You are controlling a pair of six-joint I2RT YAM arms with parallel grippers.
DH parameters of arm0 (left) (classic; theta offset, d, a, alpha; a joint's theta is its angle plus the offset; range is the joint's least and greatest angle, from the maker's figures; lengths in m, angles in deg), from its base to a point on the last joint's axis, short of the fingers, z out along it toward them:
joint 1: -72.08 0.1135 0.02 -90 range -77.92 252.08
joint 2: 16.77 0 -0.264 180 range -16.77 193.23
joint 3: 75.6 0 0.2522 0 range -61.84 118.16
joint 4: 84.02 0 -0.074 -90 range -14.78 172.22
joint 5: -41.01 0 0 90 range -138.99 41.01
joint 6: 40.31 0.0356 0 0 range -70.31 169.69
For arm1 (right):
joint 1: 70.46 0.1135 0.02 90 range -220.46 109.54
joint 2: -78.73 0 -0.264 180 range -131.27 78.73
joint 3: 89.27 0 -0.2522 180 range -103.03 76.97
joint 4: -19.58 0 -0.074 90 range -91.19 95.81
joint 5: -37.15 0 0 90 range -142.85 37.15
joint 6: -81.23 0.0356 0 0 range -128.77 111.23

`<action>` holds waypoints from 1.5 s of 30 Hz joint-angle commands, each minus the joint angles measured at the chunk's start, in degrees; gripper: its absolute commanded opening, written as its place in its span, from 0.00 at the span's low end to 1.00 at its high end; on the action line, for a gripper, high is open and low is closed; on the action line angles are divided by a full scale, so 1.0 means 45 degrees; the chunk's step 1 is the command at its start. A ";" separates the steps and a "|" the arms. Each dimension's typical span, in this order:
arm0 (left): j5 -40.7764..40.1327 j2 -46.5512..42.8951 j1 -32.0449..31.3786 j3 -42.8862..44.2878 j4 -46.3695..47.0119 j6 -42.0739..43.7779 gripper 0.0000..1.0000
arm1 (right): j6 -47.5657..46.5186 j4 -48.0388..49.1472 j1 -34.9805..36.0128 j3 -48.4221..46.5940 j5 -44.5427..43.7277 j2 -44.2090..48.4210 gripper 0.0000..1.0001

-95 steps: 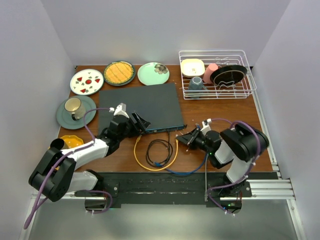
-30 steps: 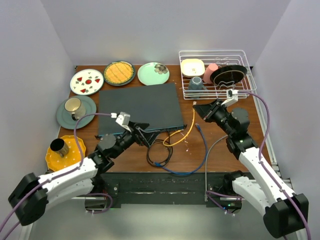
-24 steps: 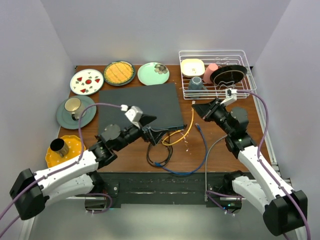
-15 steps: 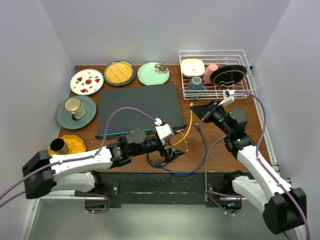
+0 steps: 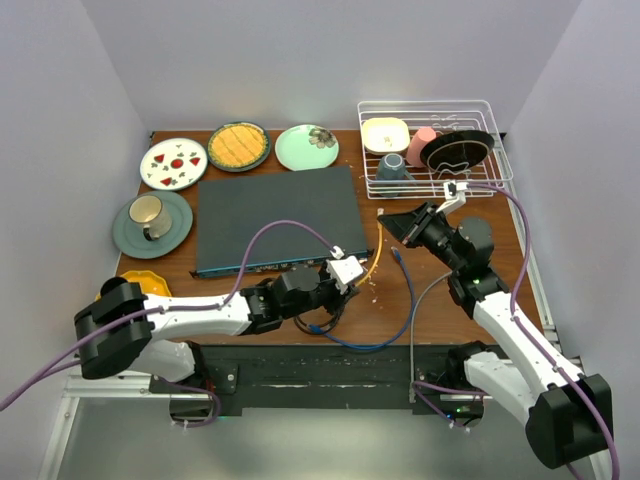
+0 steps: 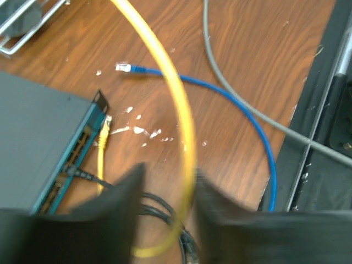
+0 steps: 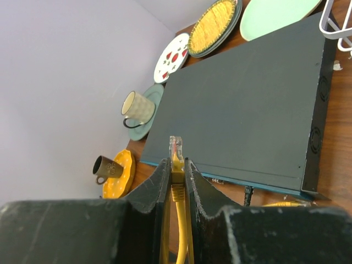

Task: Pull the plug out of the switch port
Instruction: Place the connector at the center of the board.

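The switch [image 5: 275,210] lies flat in the middle of the table, its blue front edge toward me. My right gripper [image 5: 385,220] hangs off the switch's right end, shut on a yellow cable's clear plug [image 7: 175,149], which is free in the air. That yellow cable [image 5: 378,250] droops down to my left gripper [image 5: 350,275]. In the left wrist view the cable [image 6: 179,104] runs between the blurred fingers [image 6: 118,203], which stand apart. A second yellow plug [image 6: 103,129] lies loose on the table by the front corner of the switch [image 6: 38,132].
A black cable [image 6: 82,175] is plugged in beside it and coils at the table front [image 5: 320,305]. A loose blue cable [image 5: 405,290] and a grey one [image 6: 220,77] lie on the right. A dish rack [image 5: 435,150] stands back right. Plates [image 5: 173,163] and cups [image 5: 148,210] stand on the left.
My left arm swung right from the switch's front edge to the yellow cable, and its jaws narrowed around it. The right gripper holds the lifted plug almost still.
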 commanded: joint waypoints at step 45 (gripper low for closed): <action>-0.2673 -0.2022 -0.0002 0.5588 -0.2702 -0.0720 0.00 | -0.0680 -0.3759 -0.0042 -0.0027 -0.4569 0.3658 0.54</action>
